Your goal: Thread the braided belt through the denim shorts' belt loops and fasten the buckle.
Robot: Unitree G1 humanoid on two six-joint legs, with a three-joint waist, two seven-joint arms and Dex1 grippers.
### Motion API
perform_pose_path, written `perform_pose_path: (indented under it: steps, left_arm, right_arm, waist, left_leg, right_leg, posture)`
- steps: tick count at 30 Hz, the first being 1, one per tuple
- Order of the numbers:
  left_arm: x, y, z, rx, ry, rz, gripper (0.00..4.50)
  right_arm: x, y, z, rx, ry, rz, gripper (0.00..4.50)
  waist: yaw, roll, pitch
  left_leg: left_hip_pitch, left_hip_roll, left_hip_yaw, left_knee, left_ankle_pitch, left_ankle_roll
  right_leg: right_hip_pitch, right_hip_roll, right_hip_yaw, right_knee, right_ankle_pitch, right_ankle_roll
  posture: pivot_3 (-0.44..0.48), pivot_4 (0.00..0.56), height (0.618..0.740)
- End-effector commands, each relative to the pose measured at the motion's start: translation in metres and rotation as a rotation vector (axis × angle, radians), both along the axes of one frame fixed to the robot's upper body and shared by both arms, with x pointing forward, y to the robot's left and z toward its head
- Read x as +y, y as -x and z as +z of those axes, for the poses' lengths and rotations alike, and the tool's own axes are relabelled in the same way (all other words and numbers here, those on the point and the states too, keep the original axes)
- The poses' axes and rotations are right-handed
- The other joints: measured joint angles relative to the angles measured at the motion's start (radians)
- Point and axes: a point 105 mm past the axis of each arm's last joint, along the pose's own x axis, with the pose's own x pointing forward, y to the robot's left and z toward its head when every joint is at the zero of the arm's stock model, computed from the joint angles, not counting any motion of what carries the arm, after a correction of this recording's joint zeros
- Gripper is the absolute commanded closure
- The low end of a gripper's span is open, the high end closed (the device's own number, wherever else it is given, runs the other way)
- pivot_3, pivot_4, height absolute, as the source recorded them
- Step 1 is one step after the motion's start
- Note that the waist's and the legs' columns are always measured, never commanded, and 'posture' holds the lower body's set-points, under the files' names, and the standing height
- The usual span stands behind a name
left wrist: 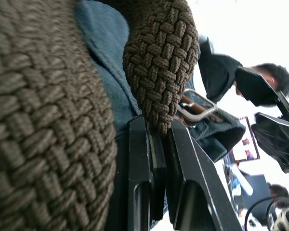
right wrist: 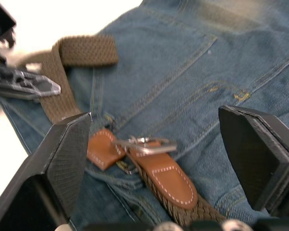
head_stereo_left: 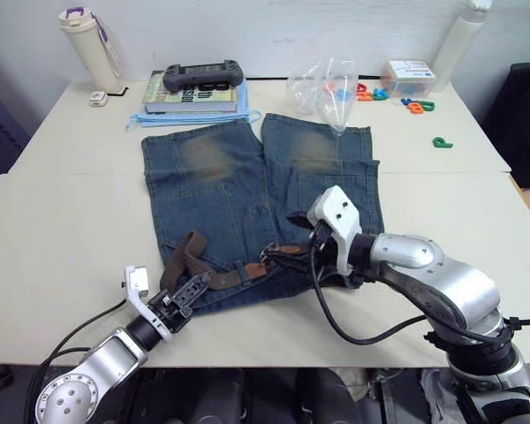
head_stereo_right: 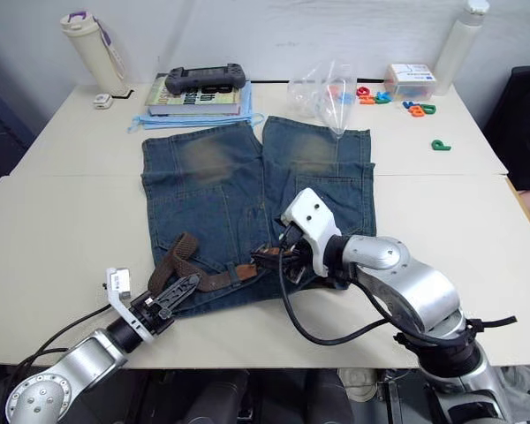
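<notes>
We see the faded blue denim shorts (head_stereo_left: 247, 203) spread flat on the pale bench (head_stereo_left: 62, 238), waistband at six o'clock, legs toward twelve. The dark brown woven braided belt (head_stereo_left: 187, 258) lies along that waistband, its slack doubled into a loop at about eight o'clock of the shorts. The small dull metal frame buckle (right wrist: 147, 145) with its tan leather tab sits near the waistband's middle, the tan belt tip beside it (whether the prong is seated we cannot tell). Our left tool (head_stereo_left: 187, 293) is clenched on the braided belt at the loop; our right tool (right wrist: 159, 139) hangs released, jaws wide, straddling the buckle without touching it. We judge the fastening not yet done, and the blue belt loops are too small to confirm the threading.
</notes>
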Motion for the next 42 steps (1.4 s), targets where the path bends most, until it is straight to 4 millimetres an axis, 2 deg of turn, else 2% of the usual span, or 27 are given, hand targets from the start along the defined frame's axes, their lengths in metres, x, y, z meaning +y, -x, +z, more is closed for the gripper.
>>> perform_pose_path:
  steps: [1,3,7,11,18,22,27,32,37,42]
  left_arm:
    - [-0.009,0.000,-0.017,0.028,-0.054,-0.077,4.50]
    - [-0.007,-0.006,-0.017,0.008,-0.072,-0.084,4.50]
    - [0.000,-0.030,-0.009,-0.045,-0.112,-0.090,4.50]
    - [0.005,-0.038,-0.006,-0.069,-0.146,-0.108,4.50]
    - [-0.009,-0.029,-0.005,-0.064,-0.124,-0.159,4.50]
    - [-0.016,-0.029,-0.004,-0.075,-0.129,-0.183,4.50]
    - [-0.023,-0.032,-0.003,-0.089,-0.148,-0.219,4.50]
    - [-0.030,-0.035,0.000,-0.104,-0.151,-0.252,4.50]
    - [-0.041,-0.037,0.005,-0.142,-0.169,-0.318,4.50]
    - [-0.041,-0.040,0.008,-0.143,-0.155,-0.323,4.50]
  right_arm:
    - [0.000,0.003,0.003,-0.091,0.048,0.024,0.02]
    - [-0.001,0.003,0.001,-0.103,0.065,0.028,0.02]
    - [-0.001,0.003,-0.002,-0.112,0.079,0.036,0.02]
    - [-0.001,0.004,-0.004,-0.133,0.108,0.048,0.02]
    - [-0.002,0.007,-0.007,-0.250,0.201,0.065,0.02]
    - [-0.008,0.025,-0.013,-0.188,0.207,0.116,0.02]
    - [-0.006,0.034,-0.022,-0.218,0.285,0.188,0.02]
    - [-0.003,0.025,-0.025,-0.372,0.384,0.180,0.02]
    - [-0.002,0.025,-0.028,-0.527,0.442,0.190,0.02]
    - [-0.002,0.028,-0.025,-0.656,0.467,0.188,0.02]
  waist:
    - [0.001,0.000,0.000]
    - [0.002,0.000,0.000]
    - [0.007,0.001,0.001]
    - [0.001,0.001,0.001]
    - [-0.001,0.000,0.001]
    - [0.003,0.000,0.001]
    - [0.005,0.000,0.001]
    - [0.014,0.000,0.001]
    - [0.025,0.000,0.001]
    - [0.024,0.000,0.001]
  left_leg:
    - [0.000,0.000,0.000,0.000,0.000,0.000]
    - [0.001,-0.001,0.000,0.000,0.000,0.000]
    - [0.012,0.000,-0.004,-0.003,-0.003,0.005]
    - [0.012,0.000,-0.004,-0.005,-0.002,0.005]
    - [0.013,0.000,-0.004,-0.010,0.003,-0.003]
    - [0.012,0.000,-0.004,-0.010,0.003,-0.003]
    - [0.013,-0.001,-0.005,-0.011,0.003,-0.002]
    - [0.014,-0.001,-0.007,-0.012,0.003,-0.002]
    - [0.014,-0.001,-0.009,-0.012,0.003,-0.002]
    - [0.014,-0.003,-0.011,-0.012,0.003,-0.002]
  right_leg:
    - [0.001,0.000,0.000,-0.001,0.000,0.001]
    - [0.002,0.000,0.000,-0.001,0.001,0.001]
    - [0.014,0.000,-0.004,-0.007,0.001,0.001]
    - [0.014,0.000,-0.004,-0.008,0.003,0.002]
    - [0.014,0.000,-0.004,-0.010,0.003,0.002]
    - [0.015,0.000,-0.005,-0.013,0.003,0.003]
    - [0.017,0.000,-0.006,-0.016,0.005,0.005]
    - [0.020,0.000,-0.008,-0.021,0.005,0.006]
    - [0.022,0.000,-0.011,-0.024,0.006,0.007]
    - [0.026,0.000,-0.011,-0.027,0.007,0.009]
  posture:
    - [0.000,0.150,0.667]
    - [0.000,0.150,0.667]
    - [0.000,0.150,0.667]
    - [0.000,0.150,0.667]
    - [0.000,0.150,0.667]
    - [0.000,0.150,0.667]
    - [0.000,0.150,0.667]
    - [0.000,0.150,0.667]
    - [0.000,0.150,0.667]
    - [0.000,0.150,0.667]
